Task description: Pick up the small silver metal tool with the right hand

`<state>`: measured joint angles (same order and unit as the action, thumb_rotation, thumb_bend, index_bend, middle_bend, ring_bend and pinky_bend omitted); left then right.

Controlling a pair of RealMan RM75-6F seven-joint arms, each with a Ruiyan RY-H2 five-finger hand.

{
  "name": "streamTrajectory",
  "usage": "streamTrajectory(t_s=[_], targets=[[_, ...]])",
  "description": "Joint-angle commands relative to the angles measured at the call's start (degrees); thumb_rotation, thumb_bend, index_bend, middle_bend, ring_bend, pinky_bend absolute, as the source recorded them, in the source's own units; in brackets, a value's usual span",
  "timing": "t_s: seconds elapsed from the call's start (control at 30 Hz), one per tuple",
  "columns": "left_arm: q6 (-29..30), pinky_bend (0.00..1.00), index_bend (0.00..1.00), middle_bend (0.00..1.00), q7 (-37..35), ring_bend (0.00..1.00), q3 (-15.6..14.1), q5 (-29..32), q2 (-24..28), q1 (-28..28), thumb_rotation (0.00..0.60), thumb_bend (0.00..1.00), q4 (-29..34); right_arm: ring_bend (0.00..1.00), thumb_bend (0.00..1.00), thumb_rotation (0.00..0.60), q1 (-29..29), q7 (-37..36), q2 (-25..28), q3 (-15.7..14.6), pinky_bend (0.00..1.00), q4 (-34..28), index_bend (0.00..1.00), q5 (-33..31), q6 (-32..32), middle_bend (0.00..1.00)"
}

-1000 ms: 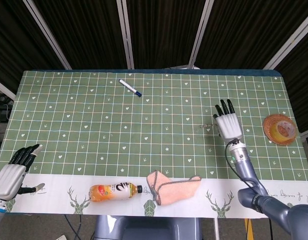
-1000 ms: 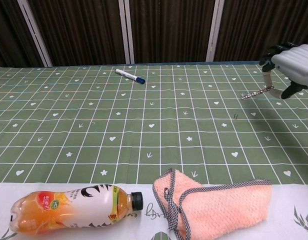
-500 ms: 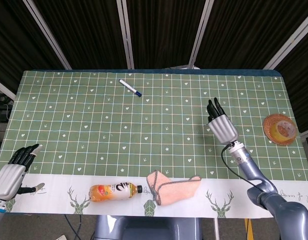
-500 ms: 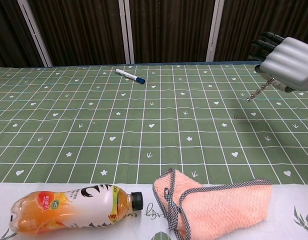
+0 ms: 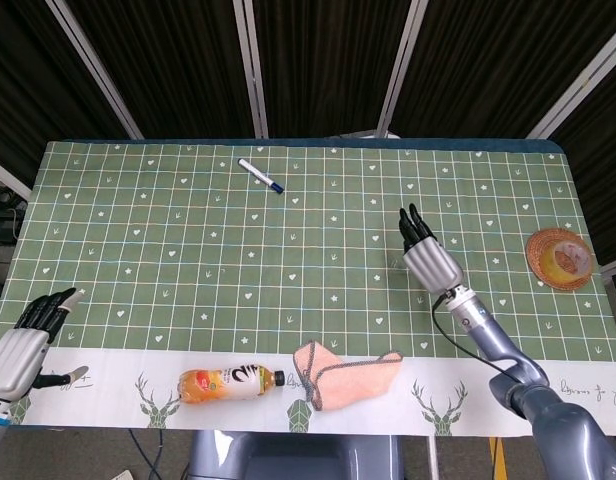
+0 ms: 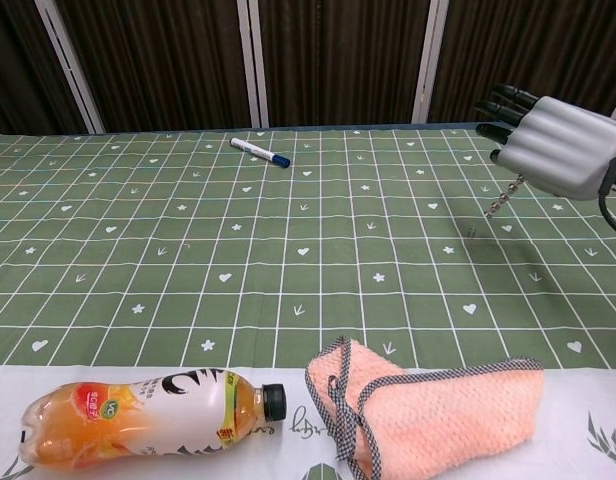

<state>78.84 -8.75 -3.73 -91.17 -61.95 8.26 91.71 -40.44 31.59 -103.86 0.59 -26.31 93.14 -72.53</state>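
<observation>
The small silver metal tool is a thin, chain-like rod that dangles slantwise from under my right hand, above the green checked tablecloth. The hand grips its top end, and its lower end hangs free over the cloth. In the head view my right hand is seen from above at centre-right, palm down, and it hides the tool. My left hand hovers over the table's near-left corner, fingers loosely apart and holding nothing.
A blue-capped marker lies at the far middle. An orange drink bottle and a pink cloth lie on the white front strip. A round woven coaster sits near the right edge.
My right hand has moved left and slightly toward me, carrying the tool. The tool swung from nearly level to hanging down. The left hand has not moved.
</observation>
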Motion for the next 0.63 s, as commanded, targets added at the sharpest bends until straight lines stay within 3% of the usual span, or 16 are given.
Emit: streamTrajectory(t_s=[0.03,0.63], targets=[[-0.01,0.0,0.0,0.0,-0.07,0.0,0.01,0.08,0.06,-0.03,0.6,0.0,-0.02,0.0,0.35,0.6,-0.14,0.17,-0.34,0.02,0.01,0.26,0.6,-0.02,0.24,0.17],[0.2,0.0,0.0,0.0,-0.37,0.0,0.1,0.33,0.33,-0.28,0.6,0.0,0.22,0.0,0.35,0.6,0.02,0.14,-1.92,-0.25,0.01,1.56,0.6,0.0,1.22,0.17]])
